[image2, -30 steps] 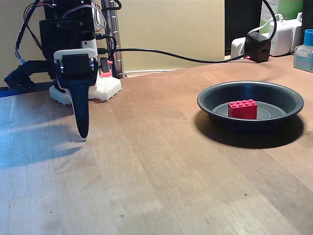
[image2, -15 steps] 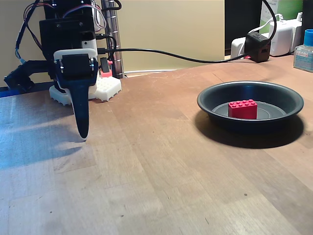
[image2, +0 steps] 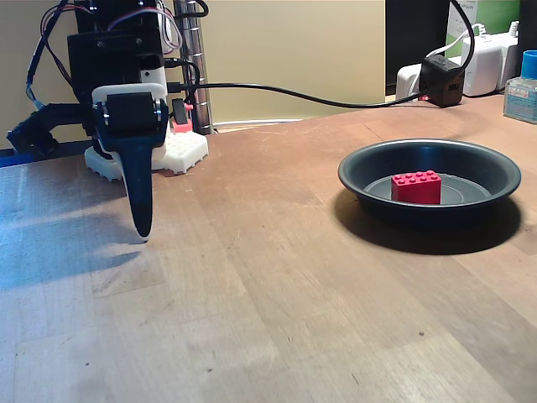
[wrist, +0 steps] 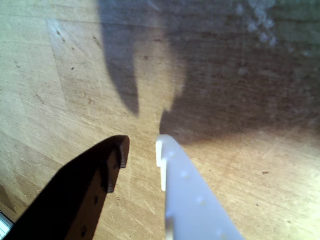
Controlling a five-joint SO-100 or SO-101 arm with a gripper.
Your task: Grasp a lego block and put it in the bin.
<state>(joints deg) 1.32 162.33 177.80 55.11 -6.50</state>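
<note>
Lego block [image2: 416,185] in the bin [image2: 361,168]; tool [wrist: 141,150] empty, narrowly parted, just above bare table [image2: 277,285].

Low side camera; wrist camera downward (tabletop [image2: 277,294] shared)

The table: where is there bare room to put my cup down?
The wooden table is bare between the gripper and the bin, and across the near edge. It's crowded behind: robot base, cable, power adapters.
</note>
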